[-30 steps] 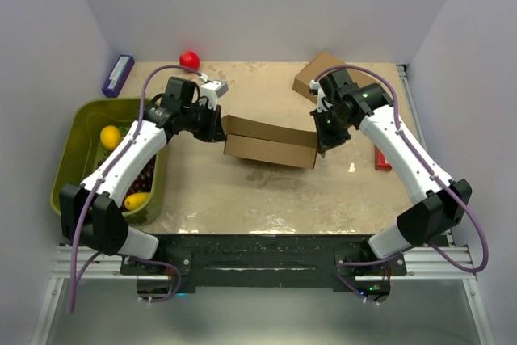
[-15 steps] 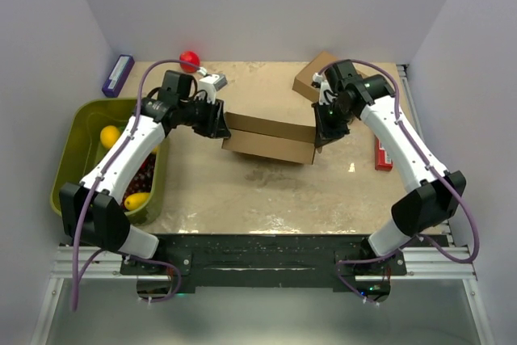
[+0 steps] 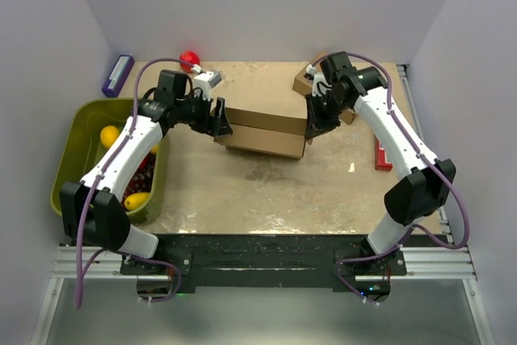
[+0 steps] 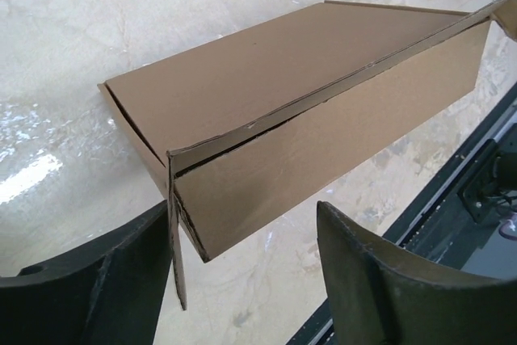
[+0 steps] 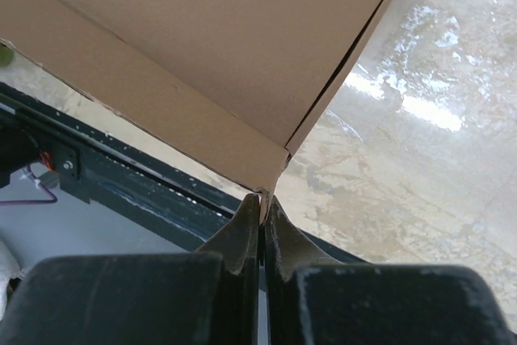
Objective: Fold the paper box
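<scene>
The paper box (image 3: 260, 130) is a shallow brown carton held up above the middle of the table, its lid nearly down with a thin gap along the front edge. My left gripper (image 3: 220, 122) stands open at the carton's left end. In the left wrist view the paper box (image 4: 307, 111) has its near corner between the left gripper's (image 4: 242, 280) spread jaws, and a thin end flap (image 4: 176, 248) stands against the left finger (image 4: 89, 288). My right gripper (image 3: 309, 128) is shut on a corner flap at the right end of the paper box (image 5: 202, 54), pinched at the right gripper's (image 5: 262, 199) tips.
A second brown carton (image 3: 305, 80) sits at the back right, behind the right arm. A green bin (image 3: 65, 159) with fruit stands at the left. A red ball (image 3: 188, 58) and a purple block (image 3: 118, 74) lie at the back left. A red packet (image 3: 382, 155) lies at the right.
My left gripper has opened and let go of the box's left end. The right gripper, still pinching its flap, has shifted the box a little leftward and toward the back.
</scene>
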{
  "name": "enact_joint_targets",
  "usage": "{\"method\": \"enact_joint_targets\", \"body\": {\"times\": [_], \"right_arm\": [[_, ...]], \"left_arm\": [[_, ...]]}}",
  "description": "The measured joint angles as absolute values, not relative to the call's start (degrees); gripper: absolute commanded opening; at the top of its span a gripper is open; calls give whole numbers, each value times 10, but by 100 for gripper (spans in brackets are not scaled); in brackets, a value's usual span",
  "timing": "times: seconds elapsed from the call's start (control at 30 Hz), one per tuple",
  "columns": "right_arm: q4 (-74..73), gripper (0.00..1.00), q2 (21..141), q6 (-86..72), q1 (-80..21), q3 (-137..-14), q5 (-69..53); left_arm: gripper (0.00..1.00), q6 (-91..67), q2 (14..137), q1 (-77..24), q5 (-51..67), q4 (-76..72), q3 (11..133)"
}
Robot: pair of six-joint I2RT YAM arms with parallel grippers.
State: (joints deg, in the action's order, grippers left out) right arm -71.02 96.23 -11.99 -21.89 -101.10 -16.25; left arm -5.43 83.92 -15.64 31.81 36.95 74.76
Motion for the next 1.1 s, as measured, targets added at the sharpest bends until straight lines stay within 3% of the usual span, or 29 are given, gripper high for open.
{"method": "enact_joint_targets", "body": {"times": [0.67,0.97,1.1], "right_arm": [[-682,0,996,-120,-213,-1039,-201],[-670,0,1014,-120,-205,-1057,-207],[-662,13,1019,-120,-202,-1060,-207]], "left_arm": [[78,-54,844,-158,218,321,728],[70,-55,844,-158,191,292,716],[63,-56,855,-158,190,277,715]]}}
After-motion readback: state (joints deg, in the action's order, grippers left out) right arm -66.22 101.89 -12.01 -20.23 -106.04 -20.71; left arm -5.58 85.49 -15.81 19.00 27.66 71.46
